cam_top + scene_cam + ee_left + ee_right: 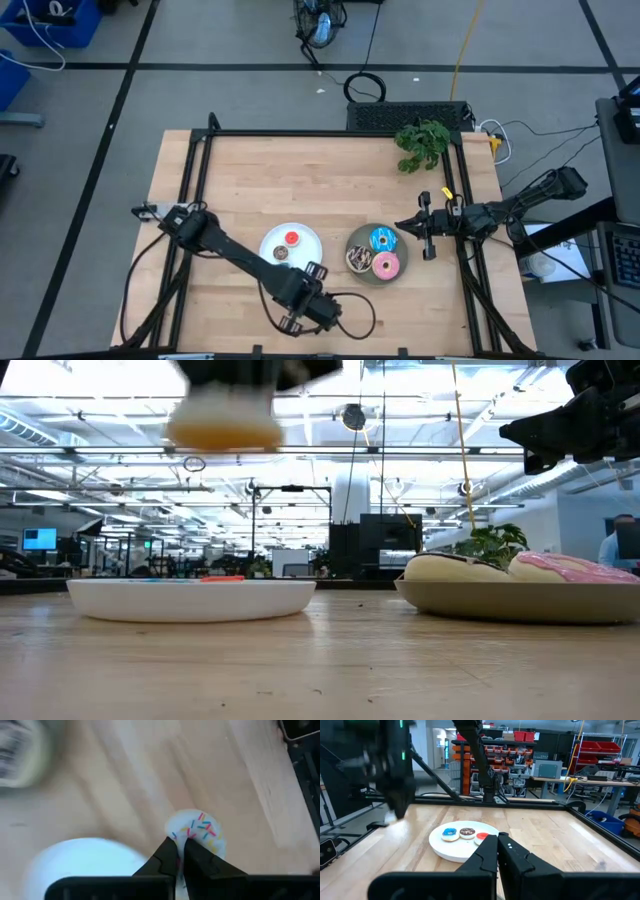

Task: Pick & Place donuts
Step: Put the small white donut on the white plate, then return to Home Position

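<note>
The left hand [181, 851] is pinched narrowly on a tiny whitish-pink donut [197, 832] with coloured sprinkles, lifted clear of the wood near the front edge of the table [250, 170]. From the low camera it shows only as a pale blur hanging above the white plate [190, 598]. The grip sits on the ring's rim, and that looks like the right place for it: a toy this small is probably very light and somewhat soft, so a modest squeeze should carry it, but its rounded glazed top may slip if the fingers ride up.

On the white plate lie a tiny blue donut [450, 833], a tiny brown donut [467, 832] and a tiny red donut [482, 837]. The grey plate [360, 270], just beside it toward the right edge, holds the larger blue donut [383, 239], pink donut [385, 265] and dark brown donut [358, 259].

The right hand [427, 233] waits with fingers together, above the table near its right edge, beside the grey plate.

The table is pale, smooth wood within a black frame, with a leafy plant [422, 143] at its far right corner. Beyond lies a workshop with shelving and red bins.
</note>
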Tool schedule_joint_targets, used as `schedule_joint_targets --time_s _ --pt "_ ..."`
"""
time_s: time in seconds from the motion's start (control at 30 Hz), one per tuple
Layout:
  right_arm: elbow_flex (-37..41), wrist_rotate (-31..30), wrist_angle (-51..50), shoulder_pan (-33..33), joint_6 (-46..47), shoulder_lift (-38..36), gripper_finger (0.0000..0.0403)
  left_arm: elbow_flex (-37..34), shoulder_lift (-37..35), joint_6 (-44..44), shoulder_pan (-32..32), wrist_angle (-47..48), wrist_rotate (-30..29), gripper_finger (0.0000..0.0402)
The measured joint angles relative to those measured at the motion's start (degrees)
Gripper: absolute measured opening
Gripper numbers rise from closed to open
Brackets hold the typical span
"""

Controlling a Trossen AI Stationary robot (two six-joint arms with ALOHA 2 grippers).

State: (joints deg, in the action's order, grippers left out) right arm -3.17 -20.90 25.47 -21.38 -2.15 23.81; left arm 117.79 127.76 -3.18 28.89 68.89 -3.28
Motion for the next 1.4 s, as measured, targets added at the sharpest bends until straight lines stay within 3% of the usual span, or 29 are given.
schedule_joint_targets --time_s 0.17,0.33,0.7,0.87,1.1,1.4 --pt "0.0 0.0 0.0 0.0 0.0 0.0 0.0000 10.4 -0.3 2.2 -1.7 13.0 -8.7 0.0007" --pt "0.0 0.0 0.0 0.0 0.0 0.0 0.0000 11.0 -0.3 2.4 -5.6 17.7 -10.9 0.0020" --pt "0.0 0.0 0.0 0.0 0.0 0.0 0.0000 -10.9 -0.2 6.4 -12.2 1.9 -6.8 0.0017" --pt "0.0 0.0 -0.1 0.0 -0.7 0.0 0.0000 -17.4 -0.2 6.8 -14.3 -4.4 -4.5 0.0008" --pt "0.0 0.0 -0.1 0.0 -0.7 0.0 0.0000 -20.3 -0.4 2.5 -15.5 -5.5 -4.4 0.0071" --pt "0.0 0.0 0.0 0.0 -0.5 0.0 0.0000 -14.6 -0.2 4.1 -13.2 -1.3 -8.8 0.0184"
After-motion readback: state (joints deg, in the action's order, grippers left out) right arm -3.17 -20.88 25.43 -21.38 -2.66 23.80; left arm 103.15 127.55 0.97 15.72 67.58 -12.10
